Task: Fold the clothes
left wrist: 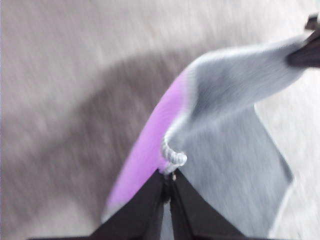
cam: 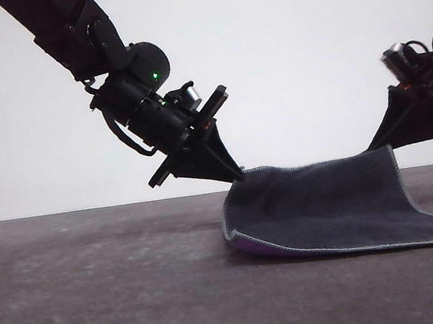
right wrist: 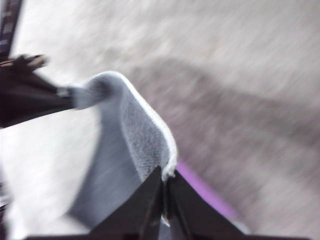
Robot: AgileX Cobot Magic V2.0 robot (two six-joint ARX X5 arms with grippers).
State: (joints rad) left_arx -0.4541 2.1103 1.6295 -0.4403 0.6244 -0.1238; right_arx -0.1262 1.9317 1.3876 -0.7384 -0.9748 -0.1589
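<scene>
The clothes point(cam: 324, 200) are one small cloth, dark grey on top with a light stitched edge and purple showing underneath at the front. Its two far corners are lifted off the table while the near edge rests on the surface. My left gripper point(cam: 239, 176) is shut on the left far corner. My right gripper point(cam: 381, 146) is shut on the right far corner. In the left wrist view my left gripper point(left wrist: 169, 181) pinches the cloth point(left wrist: 225, 115) at its curled hem. In the right wrist view my right gripper point(right wrist: 164, 181) pinches the cloth point(right wrist: 135, 135) edge.
A dark grey table point(cam: 97, 287) runs across the front view, with a plain white wall behind it. Open table surface lies to the left of the cloth and in front of it.
</scene>
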